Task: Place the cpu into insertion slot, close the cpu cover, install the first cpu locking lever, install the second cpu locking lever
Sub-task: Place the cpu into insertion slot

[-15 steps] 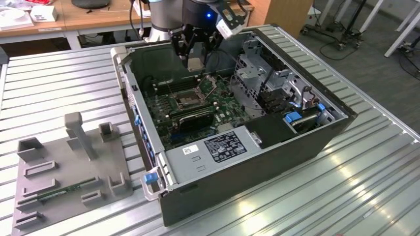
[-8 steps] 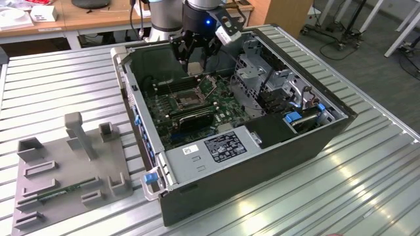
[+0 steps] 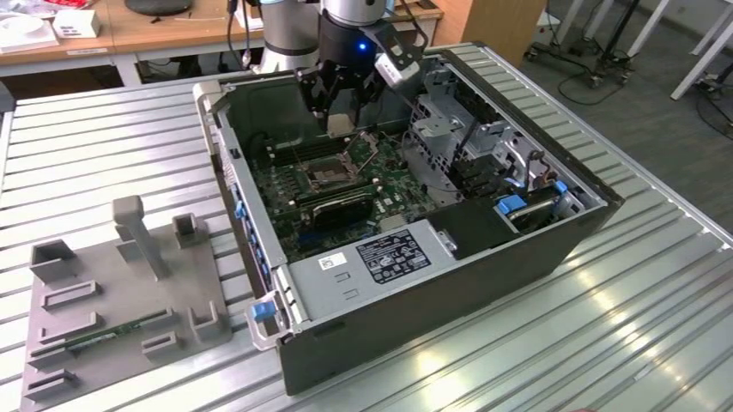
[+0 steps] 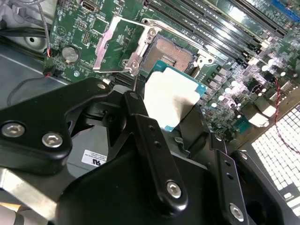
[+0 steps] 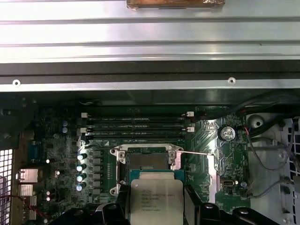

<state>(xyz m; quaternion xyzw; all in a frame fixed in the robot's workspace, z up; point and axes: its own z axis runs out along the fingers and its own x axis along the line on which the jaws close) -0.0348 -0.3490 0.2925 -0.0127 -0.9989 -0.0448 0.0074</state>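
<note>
- Pincer [image 4: 164,110]: clamped on the cpu [image 4: 171,96] by its edges, inside the computer case [image 3: 458,300].
- Step, as judged: placing the chip. The cpu hangs above the insertion slot [image 4: 171,51], not touching it.
- Need, as judged: chip held level and squared to the socket rim.
- cpu cover [image 4: 104,44]: swung open beside the slot.
- Case: open-sided, holds the green board [image 3: 401,184], rests on the tabletop [image 3: 619,343].
</note>
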